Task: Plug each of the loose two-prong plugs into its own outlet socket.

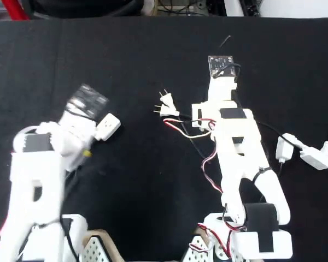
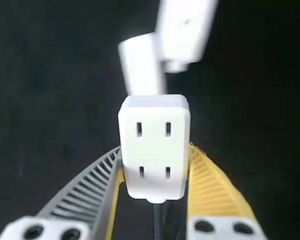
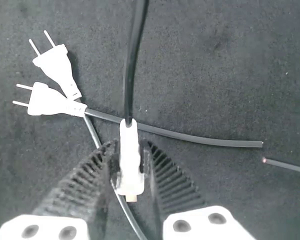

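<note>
The black table (image 1: 136, 180) carries both arms. At its left side, the left gripper (image 2: 154, 152) has its fingers clamped on a white outlet block (image 2: 154, 145), slots showing. White shapes beyond the block are too blurred to name. The right gripper (image 3: 128, 150) pinches a corded plug (image 3: 129, 162), its prongs hidden. Two loose plugs (image 3: 45, 100) lie on the table nearby.

- Left arm (image 1: 44, 164): outline smeared in the high view, with its gripper hidden beneath the wrist.
- Outlet block (image 2: 154, 130), clamped in the left gripper (image 2: 155, 152): both fingertips showed at its sides, and its cord below it.
- Two white shapes (image 2: 160, 50) behind it: blurred, one cut off at the picture's edge, identity not determinable.
- Plug (image 3: 129, 167), pinched in the right gripper (image 3: 129, 146): prongs not clearly made out.
- Black cable (image 3: 132, 60): ran off the frame.
- Thin wire (image 3: 290, 167): cut off at the edge.
</note>
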### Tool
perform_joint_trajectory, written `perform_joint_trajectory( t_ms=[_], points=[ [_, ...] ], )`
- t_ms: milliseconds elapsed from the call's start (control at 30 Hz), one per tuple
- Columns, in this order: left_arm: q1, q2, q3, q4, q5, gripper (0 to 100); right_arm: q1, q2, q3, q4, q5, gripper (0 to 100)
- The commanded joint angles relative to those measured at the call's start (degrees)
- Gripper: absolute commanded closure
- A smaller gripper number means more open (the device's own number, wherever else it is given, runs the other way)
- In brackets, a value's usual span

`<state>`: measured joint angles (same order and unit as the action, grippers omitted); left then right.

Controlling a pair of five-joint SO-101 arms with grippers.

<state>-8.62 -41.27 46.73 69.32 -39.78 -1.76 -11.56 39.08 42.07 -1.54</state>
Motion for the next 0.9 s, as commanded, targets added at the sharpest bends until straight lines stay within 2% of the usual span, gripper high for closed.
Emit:
perform_joint_trajectory(
  t_ms=[0,100,200,567,700,867],
  points=[
    [14.11,-7.03,6.9,-6.24,0.97,97,0.79,-0.22,-3.12,0.09,-0.18,98.7],
    [17.89,-5.01,13.76,-19.52,2.02,97,0.79,-0.22,-3.12,0.26,-0.18,98.7],
    [21.49,-0.88,16.31,-24.44,2.11,97,2.29,-0.22,-3.3,0.26,-0.53,98.7],
    [23.87,17.32,7.52,-24.18,2.29,95,3.69,-2.86,-2.77,0.97,-0.62,98.7],
    [23.43,21.01,3.65,-21.01,7.21,83,3.69,-2.86,-2.77,0.97,-0.62,98.7],
    [23.43,21.01,-1.01,-13.1,6.07,63,3.69,-2.51,-2.95,0.97,-0.62,98.7]
  ],
)
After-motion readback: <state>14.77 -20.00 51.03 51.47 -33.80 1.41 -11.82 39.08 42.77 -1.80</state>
